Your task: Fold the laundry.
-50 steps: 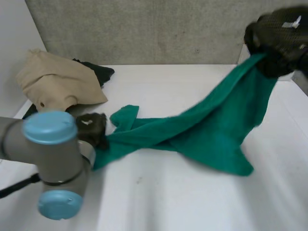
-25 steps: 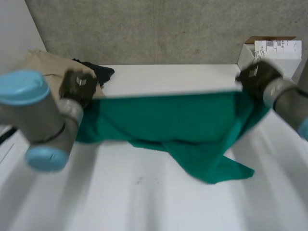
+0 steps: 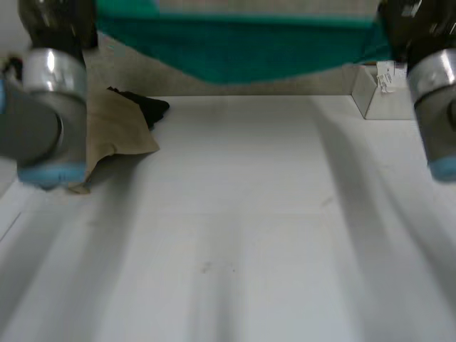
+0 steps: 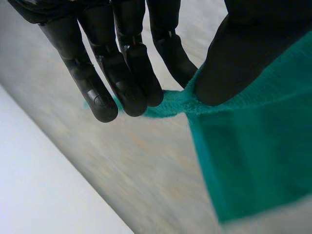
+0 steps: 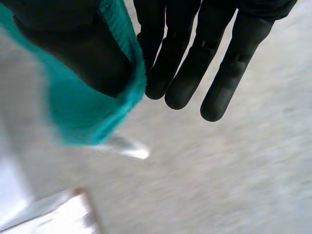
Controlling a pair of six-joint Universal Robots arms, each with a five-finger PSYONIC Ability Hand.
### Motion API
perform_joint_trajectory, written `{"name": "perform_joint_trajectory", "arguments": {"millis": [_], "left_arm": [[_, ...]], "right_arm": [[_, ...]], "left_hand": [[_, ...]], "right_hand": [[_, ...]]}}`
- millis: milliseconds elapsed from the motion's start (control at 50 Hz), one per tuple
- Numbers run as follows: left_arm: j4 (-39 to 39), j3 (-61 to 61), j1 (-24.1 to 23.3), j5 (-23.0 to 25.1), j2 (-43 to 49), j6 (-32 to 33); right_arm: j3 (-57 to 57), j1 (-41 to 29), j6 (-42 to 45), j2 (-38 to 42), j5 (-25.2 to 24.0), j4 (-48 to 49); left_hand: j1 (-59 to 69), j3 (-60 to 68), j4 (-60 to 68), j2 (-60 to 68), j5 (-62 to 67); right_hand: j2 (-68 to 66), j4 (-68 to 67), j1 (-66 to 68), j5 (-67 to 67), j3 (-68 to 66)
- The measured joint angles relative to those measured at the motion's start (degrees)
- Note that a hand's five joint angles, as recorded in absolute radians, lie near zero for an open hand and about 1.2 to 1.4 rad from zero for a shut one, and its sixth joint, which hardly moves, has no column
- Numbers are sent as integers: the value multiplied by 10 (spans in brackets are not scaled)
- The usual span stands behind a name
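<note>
Head view: green towel (image 3: 242, 53) hangs high over the table (image 3: 235, 228), stretched between the two hands. Its lower edge sags in the middle, well clear of the surface. Left hand (image 3: 55, 21) has the edge near one top corner, right hand (image 3: 417, 21) the other.

Left wrist view: the thumb nips the towel's edge in from the corner against the fingers (image 4: 122, 63), with a tail of cloth running on past them, and the towel falls away below the pinch. Right wrist view: the towel's edge is draped over the thumb and caught against the nearest finger (image 5: 156, 68); the remaining fingers are straight.

Handling, as a judgement: soft, nubbly weave, limp and light, nothing fragile. It sags wherever it is not held, so it takes its shape only from the grip points. The weave looks grippy rather than slick. Top corners are the right place to hold it.

Surface: white, smooth, flat, with the middle and near part bare — room to lay the towel out flat. Beige garment (image 3: 121, 132) and dark garment (image 3: 148, 108) are heaped at the far left, box (image 3: 381, 100) at the far right, grey wall (image 3: 263, 87) behind.
</note>
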State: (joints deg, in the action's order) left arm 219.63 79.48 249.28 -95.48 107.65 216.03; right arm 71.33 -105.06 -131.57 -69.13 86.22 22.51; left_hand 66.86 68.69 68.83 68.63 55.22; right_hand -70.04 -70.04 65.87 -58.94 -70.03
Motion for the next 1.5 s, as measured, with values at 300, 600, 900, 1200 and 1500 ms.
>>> {"name": "perform_joint_trajectory", "arguments": {"millis": [300,600,900,1200,1500], "left_arm": [[-20,224,-2,0,72,-8],[-79,229,1,0,83,-13],[-80,220,9,11,95,-10],[-151,189,81,83,145,-7],[-165,179,119,144,156,-11]], "right_arm": [[123,10,-62,124,-41,-93],[87,75,-204,153,-105,-189],[73,88,-198,164,-125,-243],[128,154,-198,88,-170,-272],[138,165,-196,87,-180,-277]], "left_hand": [[0,0,0,0,0],[0,0,0,0,0],[-132,-128,-131,-139,-102],[-359,-376,-388,-384,-352],[-312,-341,-337,-336,-300]], "right_hand": [[179,175,-113,167,175],[260,260,-218,248,260],[-2,0,9,1,-1],[-2,0,9,1,-1],[-2,0,9,1,-1]]}}
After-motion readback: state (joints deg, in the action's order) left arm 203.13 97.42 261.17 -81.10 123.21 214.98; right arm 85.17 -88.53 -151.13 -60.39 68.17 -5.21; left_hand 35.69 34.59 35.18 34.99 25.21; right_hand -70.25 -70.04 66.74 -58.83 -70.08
